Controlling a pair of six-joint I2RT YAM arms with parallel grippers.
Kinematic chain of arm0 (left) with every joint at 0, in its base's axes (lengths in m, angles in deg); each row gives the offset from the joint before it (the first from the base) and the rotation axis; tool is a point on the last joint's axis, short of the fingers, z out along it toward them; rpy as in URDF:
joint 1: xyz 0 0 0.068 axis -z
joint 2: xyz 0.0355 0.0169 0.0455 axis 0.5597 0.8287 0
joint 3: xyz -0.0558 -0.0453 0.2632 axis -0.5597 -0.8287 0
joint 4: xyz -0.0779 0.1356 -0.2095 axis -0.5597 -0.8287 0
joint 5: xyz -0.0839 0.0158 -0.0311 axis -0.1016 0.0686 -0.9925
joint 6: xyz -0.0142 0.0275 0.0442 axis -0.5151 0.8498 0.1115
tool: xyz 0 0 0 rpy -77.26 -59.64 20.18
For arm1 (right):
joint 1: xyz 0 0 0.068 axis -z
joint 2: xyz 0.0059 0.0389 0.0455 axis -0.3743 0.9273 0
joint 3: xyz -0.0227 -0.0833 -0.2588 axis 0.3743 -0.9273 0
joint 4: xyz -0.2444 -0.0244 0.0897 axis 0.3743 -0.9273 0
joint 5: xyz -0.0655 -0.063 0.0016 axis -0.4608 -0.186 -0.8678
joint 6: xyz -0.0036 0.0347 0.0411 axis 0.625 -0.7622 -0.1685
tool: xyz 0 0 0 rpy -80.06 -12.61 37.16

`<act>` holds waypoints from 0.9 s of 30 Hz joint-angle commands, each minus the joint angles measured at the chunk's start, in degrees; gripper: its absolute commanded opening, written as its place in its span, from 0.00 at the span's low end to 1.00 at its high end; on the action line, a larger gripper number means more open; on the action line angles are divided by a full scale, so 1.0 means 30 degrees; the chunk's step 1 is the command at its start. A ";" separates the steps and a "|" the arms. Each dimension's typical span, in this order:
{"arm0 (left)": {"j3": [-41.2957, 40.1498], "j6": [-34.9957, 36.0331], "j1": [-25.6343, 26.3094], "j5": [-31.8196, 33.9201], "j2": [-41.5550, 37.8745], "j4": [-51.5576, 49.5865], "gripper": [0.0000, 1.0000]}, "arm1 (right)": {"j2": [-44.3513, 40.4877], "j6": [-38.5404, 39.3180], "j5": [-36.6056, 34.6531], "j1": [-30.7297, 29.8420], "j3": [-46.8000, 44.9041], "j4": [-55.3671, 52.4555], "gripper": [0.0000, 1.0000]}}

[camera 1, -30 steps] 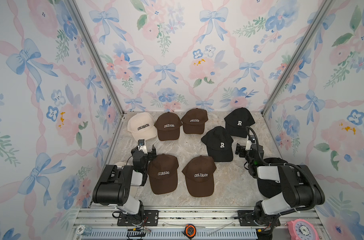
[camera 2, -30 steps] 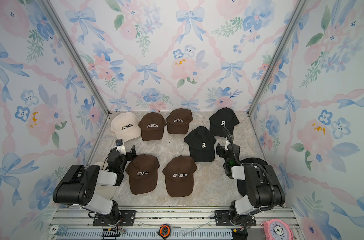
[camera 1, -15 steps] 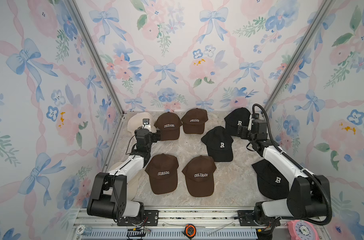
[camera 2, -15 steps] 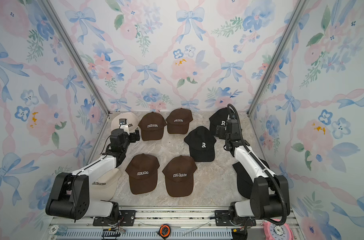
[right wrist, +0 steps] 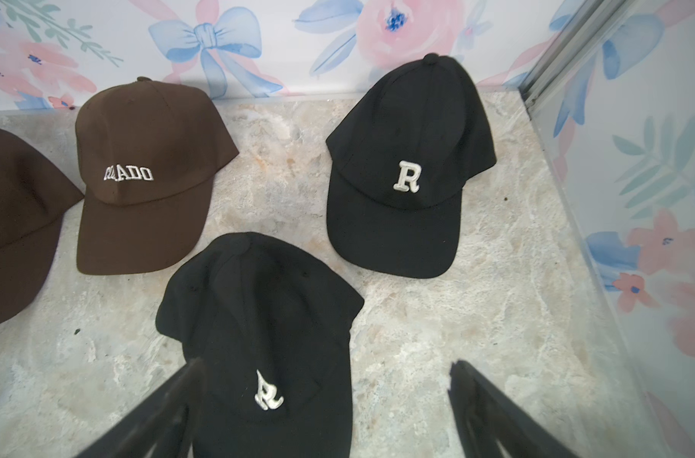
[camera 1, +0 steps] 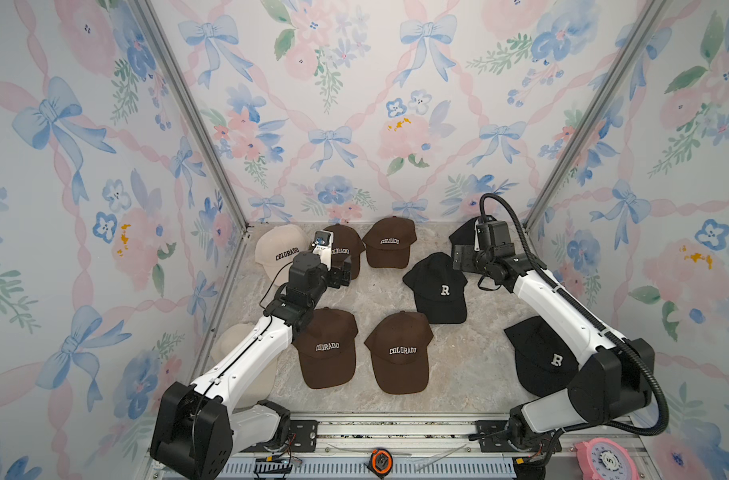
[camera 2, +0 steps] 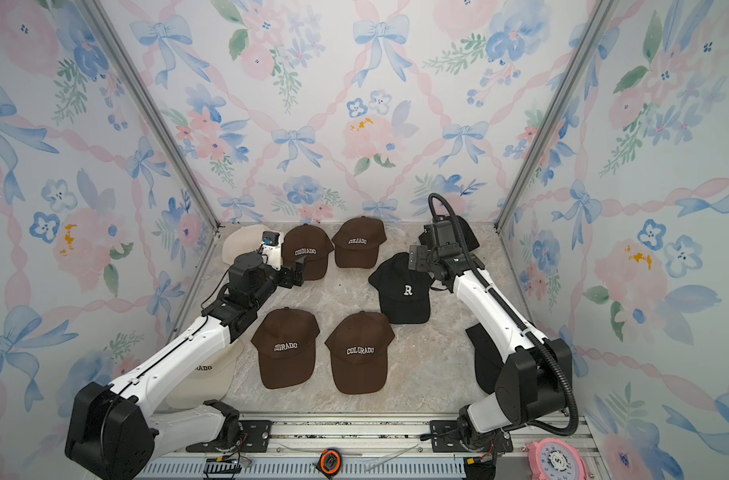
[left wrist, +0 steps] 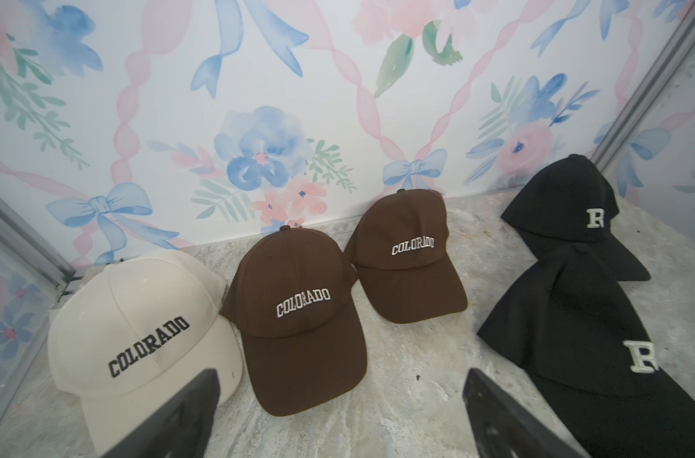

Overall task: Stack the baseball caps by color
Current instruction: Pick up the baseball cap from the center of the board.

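Note:
Several baseball caps lie on the marble floor. At the back are a cream cap (camera 1: 277,253), two brown caps (left wrist: 298,309) (camera 1: 390,243) and a black cap (right wrist: 409,166). Another black cap (camera 1: 437,286) lies mid-right. Two brown caps (camera 1: 327,347) (camera 1: 400,351) are in front, with a black cap (camera 1: 541,357) front right and a cream cap (camera 2: 205,374) under the left arm. My left gripper (camera 1: 342,274) (left wrist: 340,400) hovers open in front of the back-left brown cap. My right gripper (camera 1: 458,257) (right wrist: 326,396) hangs open over the mid-right black cap's edge. Both are empty.
Flowered walls with aluminium posts (camera 1: 188,116) close in the left, back and right. A metal rail (camera 1: 396,432) with both arm bases runs along the front. An orange tape measure (camera 1: 381,460) and a pink timer (camera 1: 604,459) lie there.
Both arms have unfolded from the front and reached toward the back row. The front cream and front black caps, which they covered before, now show. Both grippers stayed open.

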 commanded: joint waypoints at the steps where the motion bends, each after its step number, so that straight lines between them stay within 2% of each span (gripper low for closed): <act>1: 0.0218 -0.0523 0.0619 -0.0229 -0.0882 -0.1306 0.98 | 0.1123 -0.0629 0.0596 -0.0843 0.0576 -0.1233 0.94; 7: -0.0364 -0.0884 0.1147 -0.0404 -0.1565 -0.1367 0.98 | 0.2759 -0.0550 0.0598 -0.1880 0.1304 -0.1520 0.83; 14: -0.0314 -0.0784 0.1301 -0.0561 -0.1480 -0.1747 0.98 | 0.4798 -0.0621 0.1027 -0.1917 0.2277 -0.1710 0.66; 27: -0.0082 -0.0874 0.1334 -0.0508 -0.1006 -0.1893 0.98 | 0.7626 -0.0510 0.1404 -0.1510 0.3713 -0.2194 0.52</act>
